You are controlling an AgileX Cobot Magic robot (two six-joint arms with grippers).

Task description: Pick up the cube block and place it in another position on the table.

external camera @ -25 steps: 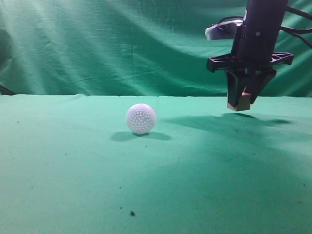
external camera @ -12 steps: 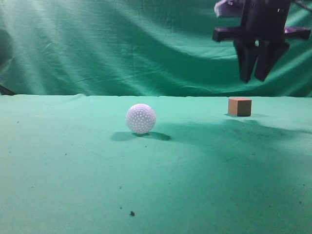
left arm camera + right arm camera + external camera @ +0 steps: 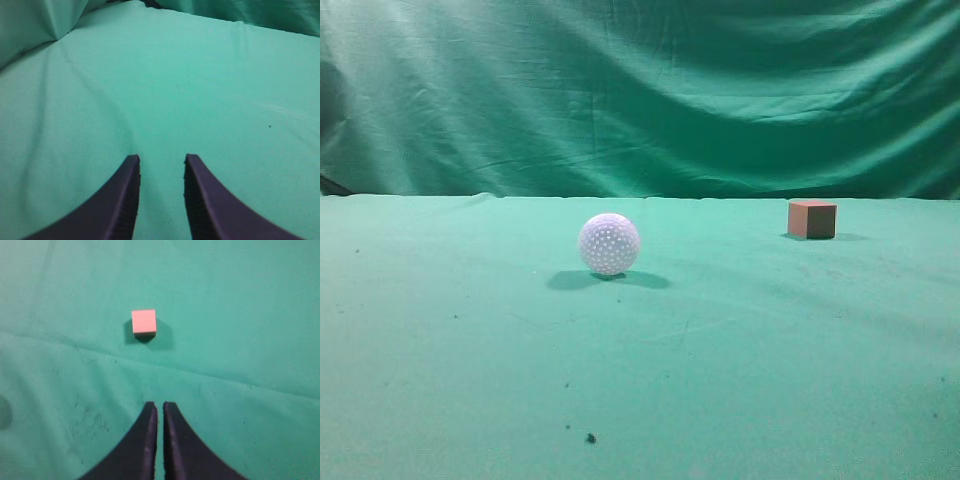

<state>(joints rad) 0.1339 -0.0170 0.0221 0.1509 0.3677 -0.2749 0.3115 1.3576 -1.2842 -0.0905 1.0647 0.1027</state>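
Note:
The cube block (image 3: 812, 219) rests alone on the green table (image 3: 740, 350) at the far right, reddish-brown with sharp edges. In the right wrist view it shows as a salmon-pink square (image 3: 144, 321) well ahead of my right gripper (image 3: 160, 405), whose jaws stand almost together with only a thin slit and nothing between them. My left gripper (image 3: 161, 158) hangs over bare cloth with a clear gap between its fingers and holds nothing. Neither gripper shows in the exterior view.
A white dimpled ball (image 3: 609, 243) sits left of centre on the table. A wrinkled green curtain (image 3: 640, 90) closes the back. A few dark specks (image 3: 591, 437) lie near the front. A cloth fold (image 3: 35, 30) rises at the left wrist view's far left.
My right gripper let go of the cube, rose up and left the exterior view. The cube now stands alone on the table. The ball has not moved.

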